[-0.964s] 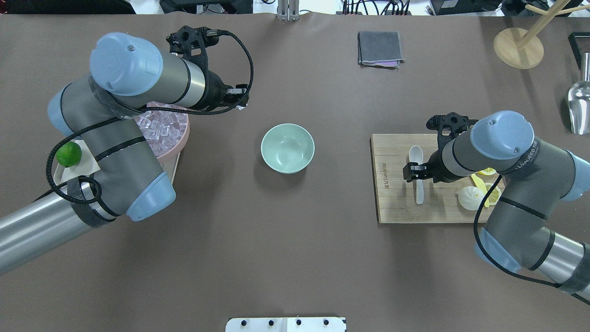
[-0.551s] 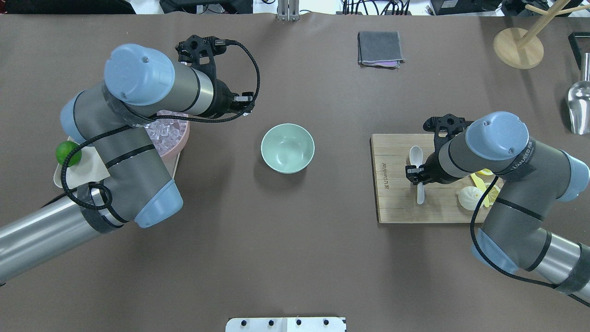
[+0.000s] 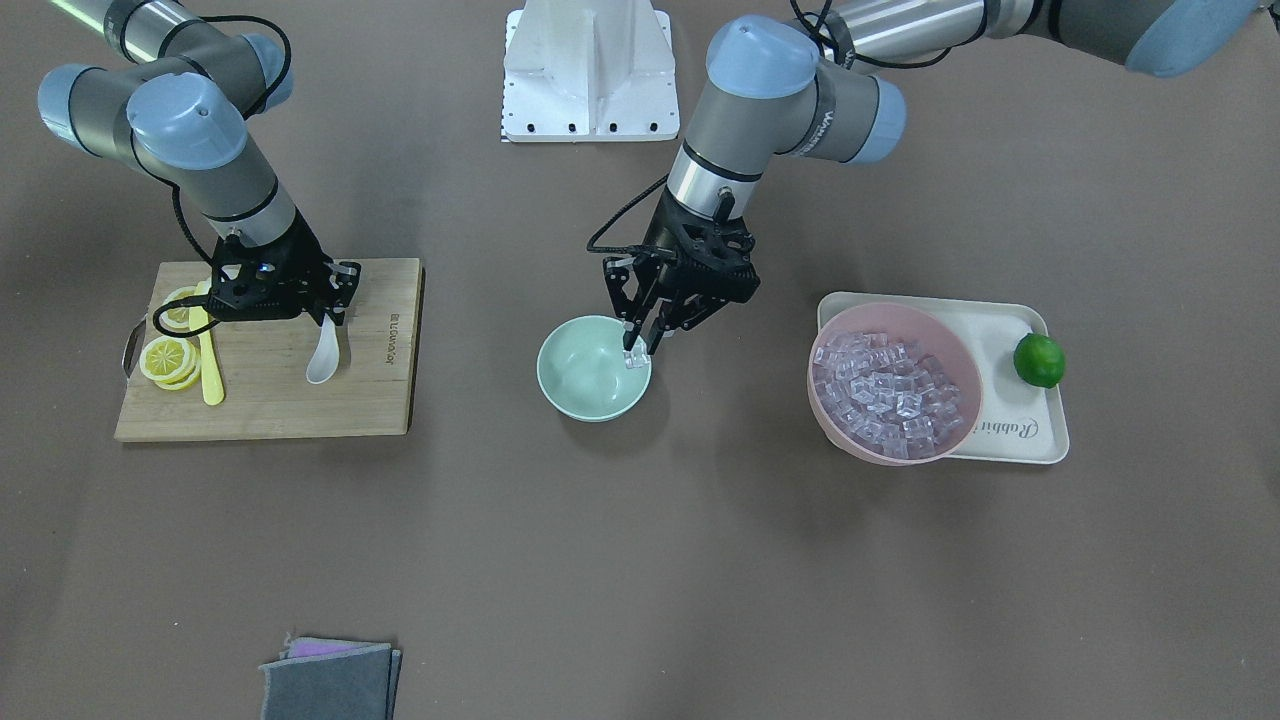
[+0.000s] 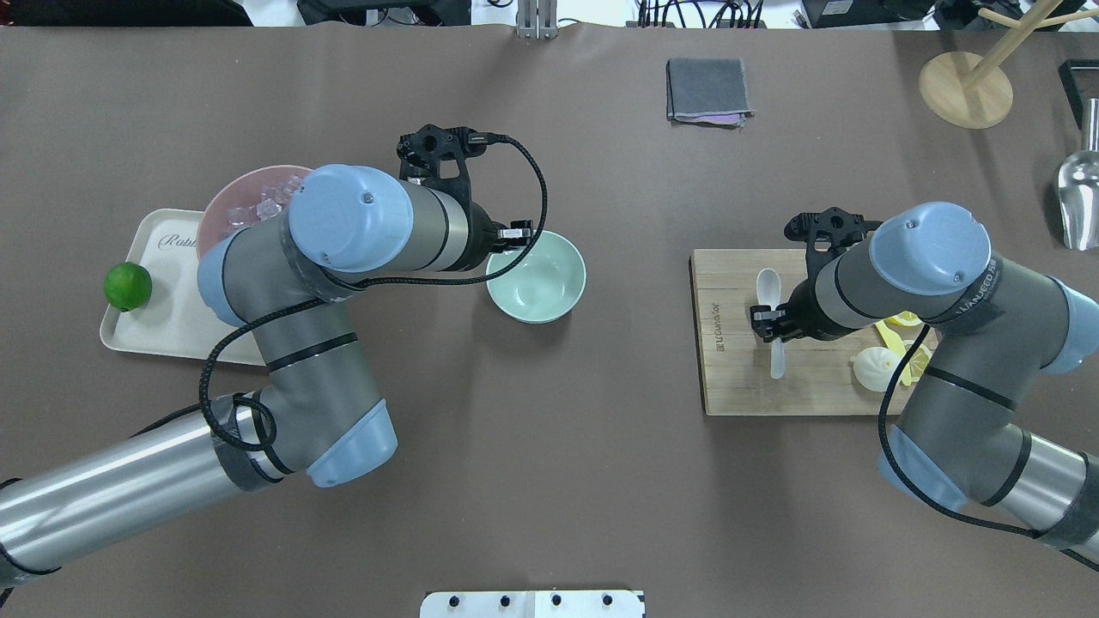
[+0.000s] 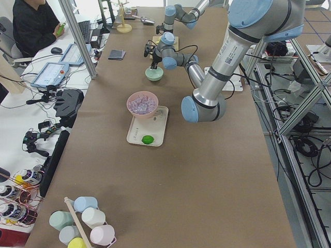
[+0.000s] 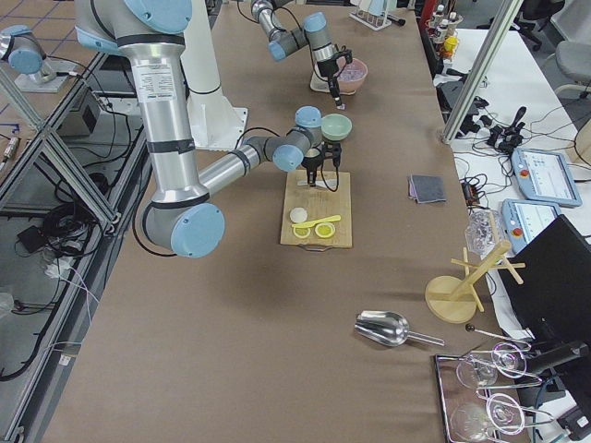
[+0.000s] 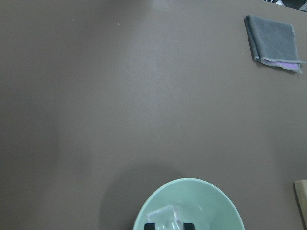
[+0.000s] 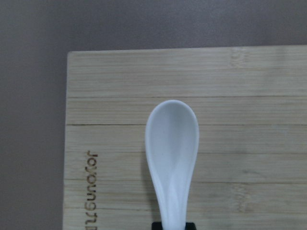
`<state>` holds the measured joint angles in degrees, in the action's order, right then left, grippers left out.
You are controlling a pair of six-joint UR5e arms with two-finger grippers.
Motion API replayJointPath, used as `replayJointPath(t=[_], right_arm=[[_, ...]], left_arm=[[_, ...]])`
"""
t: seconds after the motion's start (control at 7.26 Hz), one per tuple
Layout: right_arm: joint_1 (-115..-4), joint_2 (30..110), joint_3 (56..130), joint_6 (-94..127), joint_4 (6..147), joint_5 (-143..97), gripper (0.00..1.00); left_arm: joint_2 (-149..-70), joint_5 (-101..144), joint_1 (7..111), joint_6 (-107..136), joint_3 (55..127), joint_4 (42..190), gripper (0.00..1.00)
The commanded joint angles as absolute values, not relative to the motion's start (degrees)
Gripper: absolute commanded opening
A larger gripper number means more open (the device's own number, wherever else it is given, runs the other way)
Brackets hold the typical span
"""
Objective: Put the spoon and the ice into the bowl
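The mint-green bowl (image 4: pixel 545 283) stands at mid-table, and shows in the front view (image 3: pixel 585 385) and the left wrist view (image 7: pixel 206 201). My left gripper (image 3: pixel 638 345) is shut on one clear ice cube (image 3: pixel 636 358) and holds it over the bowl's rim on the robot's left side. The cube shows between the fingertips in the left wrist view (image 7: pixel 165 219). The white spoon (image 4: pixel 767 287) is on the wooden cutting board (image 4: pixel 738 386). My right gripper (image 4: pixel 767 324) is shut on its handle; the scoop (image 8: pixel 171 143) points away from it. I cannot tell whether the spoon is lifted.
A pink bowl (image 3: pixel 815 395) full of ice sits on a cream tray (image 3: pixel 1000 320) with a lime (image 3: pixel 1038 360). A yellow knife (image 3: pixel 210 370), lemon slices (image 3: pixel 165 360) and a bun (image 4: pixel 876 369) share the board. A grey cloth (image 4: pixel 706 88), wooden stand (image 4: pixel 966 90) and metal scoop (image 4: pixel 1077 202) lie far.
My left arm has swung right from beside the pink bowl to the green bowl's rim, carrying the ice cube. My right gripper has shifted the spoon slightly left and farther.
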<state>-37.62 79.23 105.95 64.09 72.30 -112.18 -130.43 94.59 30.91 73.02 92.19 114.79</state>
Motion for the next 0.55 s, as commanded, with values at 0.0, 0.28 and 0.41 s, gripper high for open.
replayJointPath(t=[0.0, 0.28, 0.41], right_arm=[[-38.75, 77.97, 107.66, 64.25, 72.51, -113.29, 0.0], [-39.55, 73.24, 107.93, 64.34, 77.76, -113.29, 0.0], [-39.9, 71.12, 107.93, 64.34, 79.87, -113.38, 0.0]], left_arm=[[-133.41, 91.85, 29.18, 73.74, 88.17, 114.96, 0.06], [-133.16, 91.67, 29.18, 73.21, 88.15, 114.53, 0.97], [-132.55, 90.89, 29.18, 73.21, 88.42, 114.52, 0.98]])
